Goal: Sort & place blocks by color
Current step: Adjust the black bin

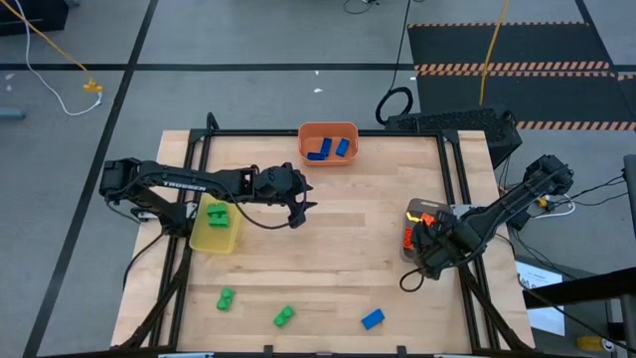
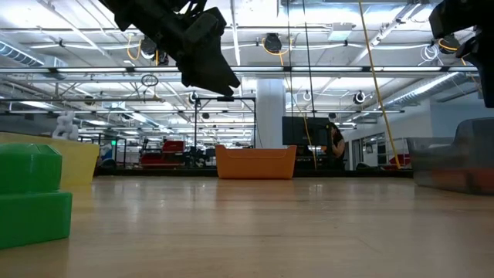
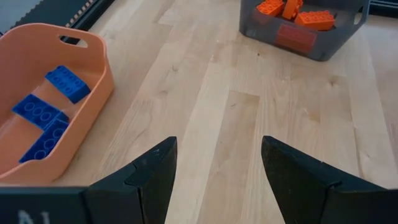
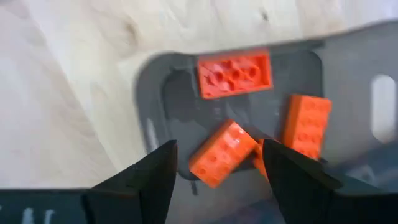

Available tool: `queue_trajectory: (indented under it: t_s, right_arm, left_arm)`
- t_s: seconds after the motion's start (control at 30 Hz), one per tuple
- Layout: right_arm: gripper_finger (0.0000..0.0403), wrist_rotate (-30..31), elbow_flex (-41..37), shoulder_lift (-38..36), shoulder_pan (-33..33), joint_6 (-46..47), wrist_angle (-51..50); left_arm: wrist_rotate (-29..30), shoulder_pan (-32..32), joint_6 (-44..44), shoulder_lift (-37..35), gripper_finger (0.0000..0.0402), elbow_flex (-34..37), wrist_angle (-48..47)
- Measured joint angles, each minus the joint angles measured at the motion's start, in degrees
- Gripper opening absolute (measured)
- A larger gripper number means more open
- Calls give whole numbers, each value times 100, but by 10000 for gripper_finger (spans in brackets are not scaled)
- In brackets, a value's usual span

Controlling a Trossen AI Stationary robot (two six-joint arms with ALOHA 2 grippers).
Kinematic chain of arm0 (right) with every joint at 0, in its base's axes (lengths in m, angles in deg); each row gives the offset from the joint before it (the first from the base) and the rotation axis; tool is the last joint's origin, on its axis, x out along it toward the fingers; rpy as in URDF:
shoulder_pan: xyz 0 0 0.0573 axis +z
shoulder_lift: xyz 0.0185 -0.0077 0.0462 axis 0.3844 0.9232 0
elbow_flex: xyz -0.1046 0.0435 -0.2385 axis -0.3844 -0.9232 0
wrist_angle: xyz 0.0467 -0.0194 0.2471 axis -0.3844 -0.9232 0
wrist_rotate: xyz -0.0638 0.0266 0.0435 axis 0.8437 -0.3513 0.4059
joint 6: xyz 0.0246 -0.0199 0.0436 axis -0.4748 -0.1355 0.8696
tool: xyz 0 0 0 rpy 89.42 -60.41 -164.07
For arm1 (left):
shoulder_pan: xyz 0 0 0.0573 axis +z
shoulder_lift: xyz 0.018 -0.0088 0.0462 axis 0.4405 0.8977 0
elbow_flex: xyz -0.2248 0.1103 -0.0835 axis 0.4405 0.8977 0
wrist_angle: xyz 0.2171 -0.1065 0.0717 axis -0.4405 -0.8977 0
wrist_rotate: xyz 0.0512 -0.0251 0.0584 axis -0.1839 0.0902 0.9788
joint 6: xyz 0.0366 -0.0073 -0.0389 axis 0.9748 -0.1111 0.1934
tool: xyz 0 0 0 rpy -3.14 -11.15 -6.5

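overhead, the right claw [image 1: 429,239] hangs over the grey bin [image 1: 411,211] of orange blocks [image 1: 425,220]; the left claw [image 1: 298,211] waits mid-worktop [image 1: 338,229]. green blocks [image 1: 217,213] fill the yellow bin [image 1: 221,241], blue blocks [image 1: 328,148] the orange bin [image 1: 308,133]; three blocks lie loose. wrist views show both claws spread, empty.

Left arm reaches in from the table's left edge toward the middle, wrist angled down. Left gripper [image 1: 301,212] hangs clear above the tabletop, fingers [image 3: 155,180] parted, nothing between them.

Right arm extends from the right edge, folded inward and low. Right gripper [image 1: 425,239] points steeply downward on the right side, fingers [image 4: 149,180] spread apart, holding nothing.
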Motion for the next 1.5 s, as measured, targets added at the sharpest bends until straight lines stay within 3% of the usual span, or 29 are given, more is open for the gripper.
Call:
queue_trajectory:
  t_s: [0.33,0.6,0.9,1.1,1.37,1.5]
  right_arm:
    - [228,-1,2,0,-2,-595,1082]
    - [228,11,2,0,-2,-958,1287]
    - [228,29,1,0,-57,-1951,2247]
    - [228,323,2,0,-561,-2480,2769]
    - [229,316,2,82,-1643,-3198,2480]
    - [229,310,-2,245,-2002,-3349,2320]
  left_arm:
    - [0,0,-113,0,234,0,5]
    - [0,0,-152,0,234,0,19]
    - [3,-244,-515,0,234,0,380]
    - [-2,-591,-671,0,234,-1,423]
    - [4,-939,-744,0,234,-2,355]
    - [331,-1085,-750,0,234,-2,126]
